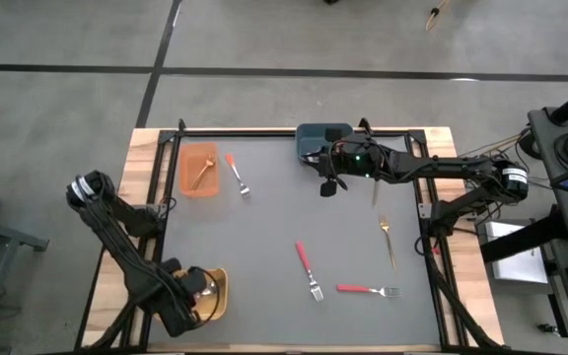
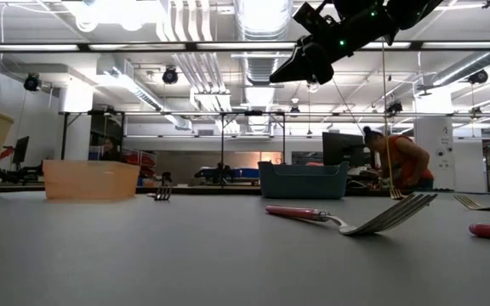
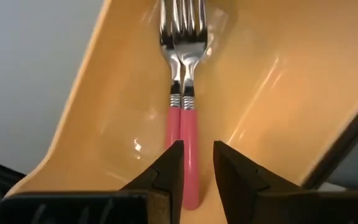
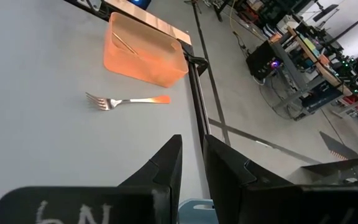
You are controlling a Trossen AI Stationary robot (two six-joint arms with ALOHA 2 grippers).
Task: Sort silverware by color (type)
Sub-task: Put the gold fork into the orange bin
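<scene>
Presently the left gripper (image 3: 197, 165), fingers slightly parted, releases pink-handled forks (image 3: 182, 93) into the yellow bin (image 3: 278, 93); next, retrieve a loose fork (image 1: 308, 269).

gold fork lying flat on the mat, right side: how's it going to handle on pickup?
The gold fork looks thin and all metal, so probably stiff and light, but slick to pinch. It lies flat on the grey mat, leaving little edge to get under; it may skid or pivot if nudged. It is unlikely to roll.
</scene>
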